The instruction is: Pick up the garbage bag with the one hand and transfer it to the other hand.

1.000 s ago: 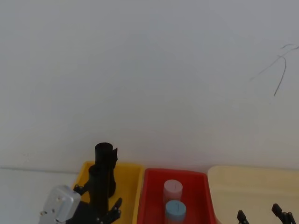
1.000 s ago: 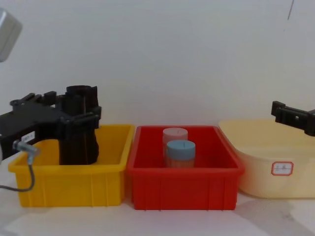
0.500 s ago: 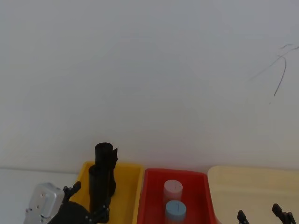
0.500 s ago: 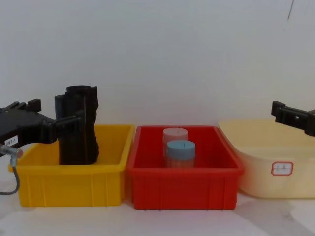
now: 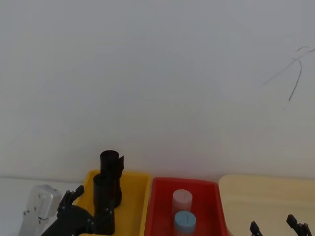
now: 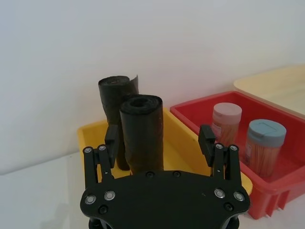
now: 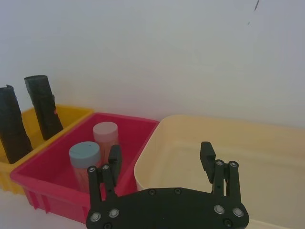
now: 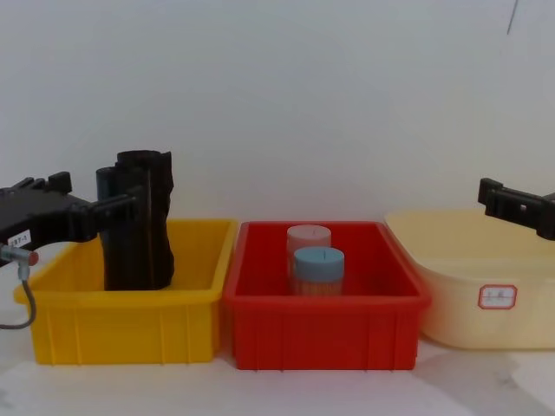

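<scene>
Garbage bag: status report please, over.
Left gripper open, facing garbage bag, no grip. Bag upright in yellow bin, second roll behind it. Right gripper open near cream tub.

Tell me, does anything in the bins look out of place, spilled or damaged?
Only one thing: the rumpled black plastic roll at the back of the yellow plastic bin has a loose flap at its top. Nothing is spilled.

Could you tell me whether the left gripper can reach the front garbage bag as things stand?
Probably yes: the left gripper is open, facing the upright garbage bag with nothing between them; the other roll stands close behind. The right gripper hovers above the cream tub.
</scene>
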{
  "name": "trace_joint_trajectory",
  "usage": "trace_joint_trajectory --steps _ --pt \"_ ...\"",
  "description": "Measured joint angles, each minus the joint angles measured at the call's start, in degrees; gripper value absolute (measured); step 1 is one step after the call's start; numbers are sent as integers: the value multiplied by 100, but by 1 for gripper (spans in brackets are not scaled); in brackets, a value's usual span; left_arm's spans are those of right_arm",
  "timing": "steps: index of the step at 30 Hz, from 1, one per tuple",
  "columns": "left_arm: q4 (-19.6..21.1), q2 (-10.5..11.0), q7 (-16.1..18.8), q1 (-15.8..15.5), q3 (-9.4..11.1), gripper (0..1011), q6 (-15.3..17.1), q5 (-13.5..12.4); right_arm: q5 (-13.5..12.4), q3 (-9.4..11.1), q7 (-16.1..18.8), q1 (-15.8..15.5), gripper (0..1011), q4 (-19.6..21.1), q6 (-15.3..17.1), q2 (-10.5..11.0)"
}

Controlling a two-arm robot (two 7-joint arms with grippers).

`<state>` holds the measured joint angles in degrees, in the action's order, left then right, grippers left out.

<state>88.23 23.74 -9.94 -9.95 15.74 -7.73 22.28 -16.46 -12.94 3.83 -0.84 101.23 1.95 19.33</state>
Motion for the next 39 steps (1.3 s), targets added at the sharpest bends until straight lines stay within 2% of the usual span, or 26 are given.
trace_joint_trajectory --steps 17,36,39 --pt "-532 -153 -301 -371 -73 1002 -171 75 0 0 0 0 1001 0 0 0" --pt "-1411 -385 -728 -1047 53 1000 -370 -30 0 0 0 0 1001 0 0 0" --pt "-1535 -416 -786 -1126 63 949 -394 -40 0 0 0 0 1001 0 0 0"
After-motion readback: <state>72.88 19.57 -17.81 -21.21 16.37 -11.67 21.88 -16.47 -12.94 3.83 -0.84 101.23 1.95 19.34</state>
